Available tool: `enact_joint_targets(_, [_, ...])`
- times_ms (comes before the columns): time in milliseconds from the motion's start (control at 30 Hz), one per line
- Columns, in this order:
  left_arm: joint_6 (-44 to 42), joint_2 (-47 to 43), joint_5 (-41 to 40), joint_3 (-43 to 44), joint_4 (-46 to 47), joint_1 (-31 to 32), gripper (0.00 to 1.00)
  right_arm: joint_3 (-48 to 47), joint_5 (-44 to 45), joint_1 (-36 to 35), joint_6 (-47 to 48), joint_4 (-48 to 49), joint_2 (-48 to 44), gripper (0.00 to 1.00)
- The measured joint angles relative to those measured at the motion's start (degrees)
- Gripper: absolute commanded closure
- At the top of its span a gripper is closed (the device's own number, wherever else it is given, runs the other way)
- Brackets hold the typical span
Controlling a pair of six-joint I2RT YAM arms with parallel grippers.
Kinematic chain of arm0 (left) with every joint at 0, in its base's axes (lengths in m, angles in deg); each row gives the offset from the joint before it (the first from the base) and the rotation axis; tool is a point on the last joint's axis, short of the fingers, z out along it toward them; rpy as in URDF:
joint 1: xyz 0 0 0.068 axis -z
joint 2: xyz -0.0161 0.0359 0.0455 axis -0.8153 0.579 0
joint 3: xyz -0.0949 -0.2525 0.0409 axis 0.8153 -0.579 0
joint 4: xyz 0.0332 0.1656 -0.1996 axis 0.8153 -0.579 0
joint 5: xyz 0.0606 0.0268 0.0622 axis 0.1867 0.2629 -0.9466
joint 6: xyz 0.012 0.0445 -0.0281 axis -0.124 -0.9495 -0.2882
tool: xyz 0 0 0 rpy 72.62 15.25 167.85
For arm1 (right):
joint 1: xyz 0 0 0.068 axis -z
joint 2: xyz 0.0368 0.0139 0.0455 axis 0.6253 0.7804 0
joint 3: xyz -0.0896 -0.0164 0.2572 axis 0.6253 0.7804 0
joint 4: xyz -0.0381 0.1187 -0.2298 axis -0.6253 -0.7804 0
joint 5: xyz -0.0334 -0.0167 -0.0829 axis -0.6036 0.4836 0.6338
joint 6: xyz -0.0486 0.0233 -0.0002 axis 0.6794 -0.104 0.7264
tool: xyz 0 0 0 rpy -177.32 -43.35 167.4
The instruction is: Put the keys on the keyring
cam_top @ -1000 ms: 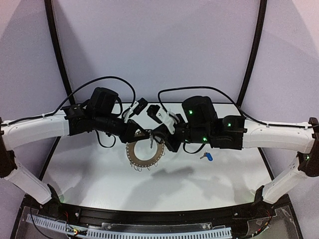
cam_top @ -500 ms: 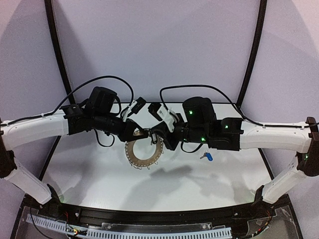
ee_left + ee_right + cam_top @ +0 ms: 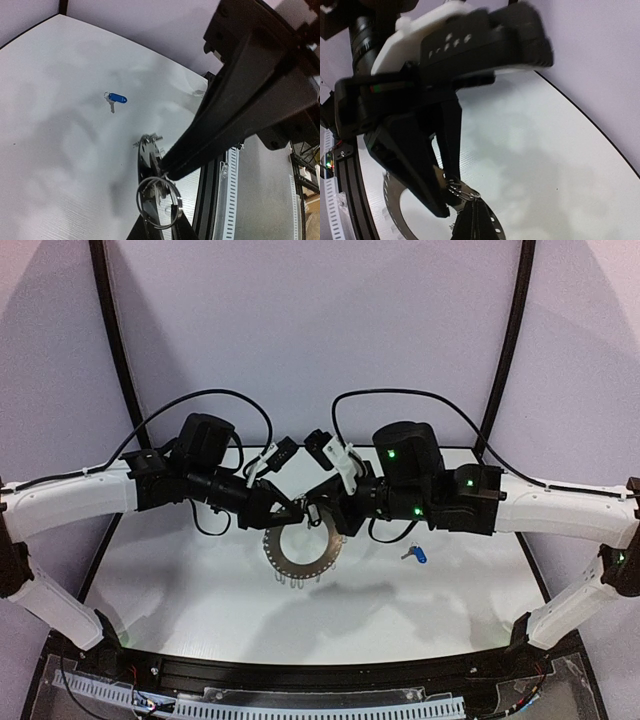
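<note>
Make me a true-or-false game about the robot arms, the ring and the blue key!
1. The blue key lies on the table. True.
2. The blue key hangs on the ring. False: it lies by itself, apart from the ring.
3. The left gripper and the right gripper meet at the ring. True.
4. The table is black. False: it is white.
5. The blue key is on the left arm's side. False: it is on the right arm's side.

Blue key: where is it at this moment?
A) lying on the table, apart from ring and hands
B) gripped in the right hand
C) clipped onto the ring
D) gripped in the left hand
A: the blue key lies alone on the table, clear of the ring, the left hand and the right hand.
</note>
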Motion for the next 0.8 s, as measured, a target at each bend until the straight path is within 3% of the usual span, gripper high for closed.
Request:
enact_joint_targets(167, [-3.45, 0.00, 1.42, 0.02, -0.26, 0.11, 0.94, -3.02, -1.16, 0.15, -1.22, -3.72, -0.31, 1.00])
enact_joint_targets(267, [-5.14, 0.00, 2.25, 0.15, -0.74, 0.15, 0.77, -3.41, -3.43, 0.94, -0.79, -5.05, -0.68, 1.00])
enact_joint_targets(367, [-7.23, 0.00, 4.96, 0.17, -2.47, 0.48, 0.31, -3.45, -6.56, 2.84, 0.98, -5.33, -1.11, 1.00])
enact_joint_targets(400, [-8.04, 0.00, 5.88, 0.20, -3.26, 0.57, 0.09, -3.45, -7.85, 3.63, 1.75, -5.49, -1.40, 1.00])
enact_joint_targets(467, [-9.14, -0.02, 7.82, 0.24, -4.81, 0.87, 0.02, -3.48, -10.10, 5.07, 3.26, -5.81, -1.86, 1.00])
enact_joint_targets(667, [-12.92, -2.16, 9.64, 0.24, -8.20, 1.14, 0.01, -5.64, -16.65, 6.93, 8.31, -10.10, -2.14, 1.00])
enact_joint_targets(800, [-15.10, -9.60, 7.65, -0.87, -5.38, 1.14, 0.01, -6.16, -22.43, 6.97, 14.14, -13.53, -2.21, 1.00])
